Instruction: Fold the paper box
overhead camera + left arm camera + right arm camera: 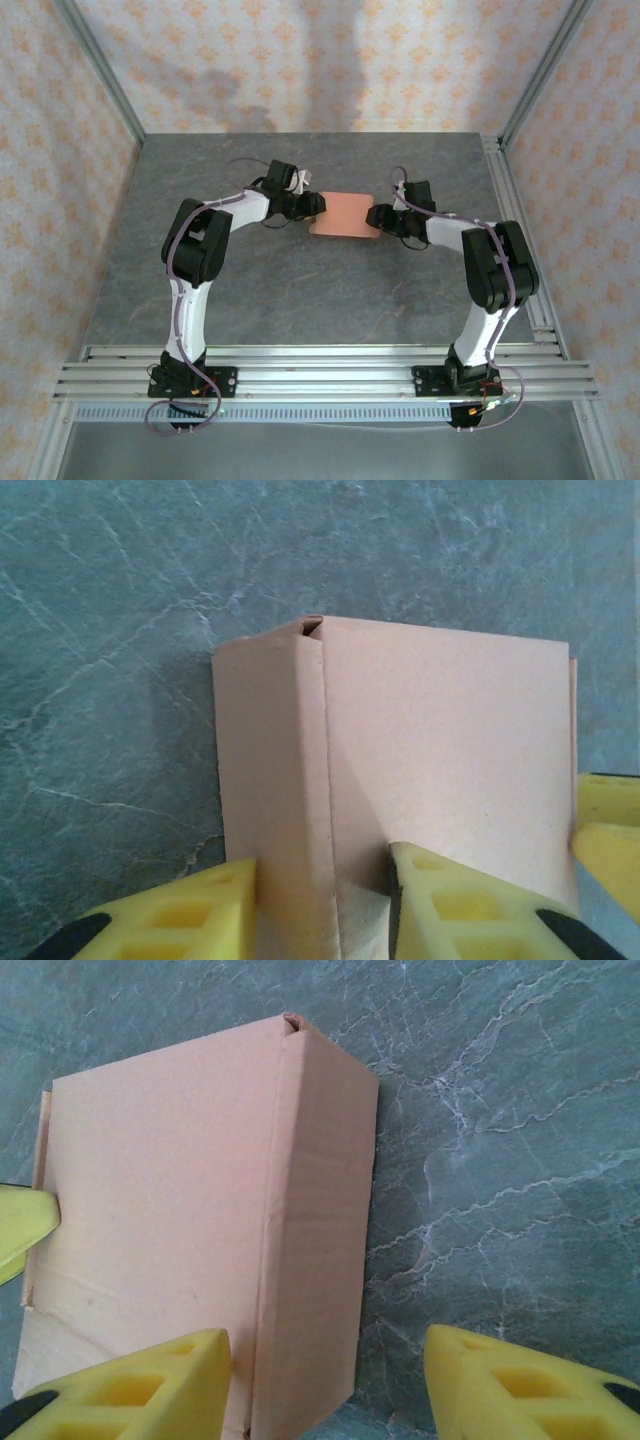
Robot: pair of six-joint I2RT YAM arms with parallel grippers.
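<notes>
Left end effector (322,865) straddled one wall of the paper box (343,213) on the desk (300,290); pinching or not, I couldn't tell. Right end effector (325,1338) sat spread across the opposite wall. Risk, as I judged: a lopsided squeeze might buckle the thin card or skid it.

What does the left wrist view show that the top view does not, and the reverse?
Left wrist view: the folded corner of the paper box, slightly gaping, between yellow fingers. Top view: the left arm and right arm at opposite ends of the box, patterned walls. Shared: the salmon box on the grey table.
</notes>
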